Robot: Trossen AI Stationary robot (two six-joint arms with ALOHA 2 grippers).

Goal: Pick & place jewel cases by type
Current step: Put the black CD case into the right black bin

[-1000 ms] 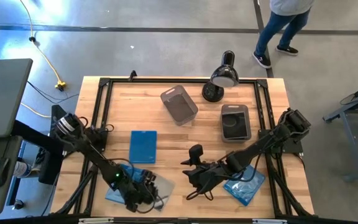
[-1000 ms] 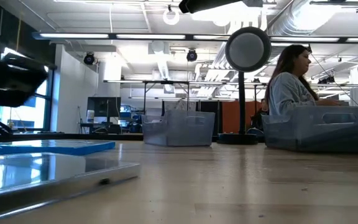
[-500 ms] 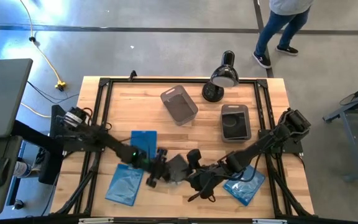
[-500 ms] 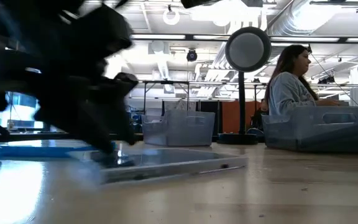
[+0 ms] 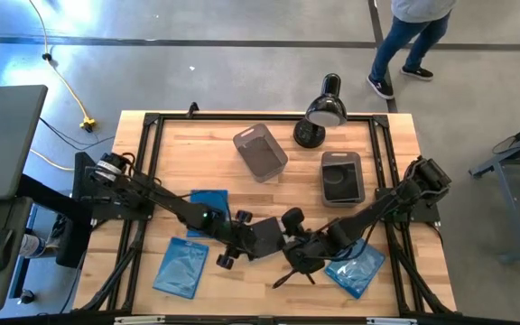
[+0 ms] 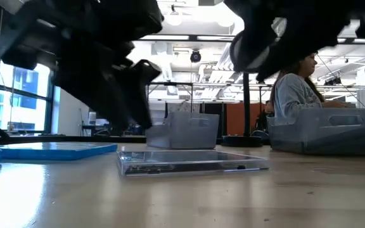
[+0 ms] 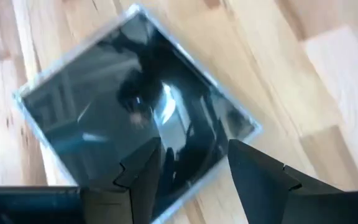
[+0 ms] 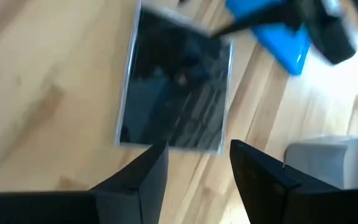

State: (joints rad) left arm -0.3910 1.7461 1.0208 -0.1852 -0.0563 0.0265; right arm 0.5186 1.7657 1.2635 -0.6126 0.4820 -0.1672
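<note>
The dark jewel case point(image 5: 264, 237) lies flat on the bench point(image 5: 269, 190) — between the left jaws point(image 5: 242, 242) and right jaws point(image 5: 289, 244), both released, gripping nothing.

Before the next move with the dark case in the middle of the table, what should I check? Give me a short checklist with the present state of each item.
1. Dark jewel case flat on table: ok, low view shows it lying level.
2. Left gripper open: ok, fingers apart at one edge of the case.
3. Right gripper open: ok, at the opposite edge.
4. Case gripped by either arm: no.
5. Tub already holds a dark case: ok.
6. Tub empty: cannot tell.
</note>
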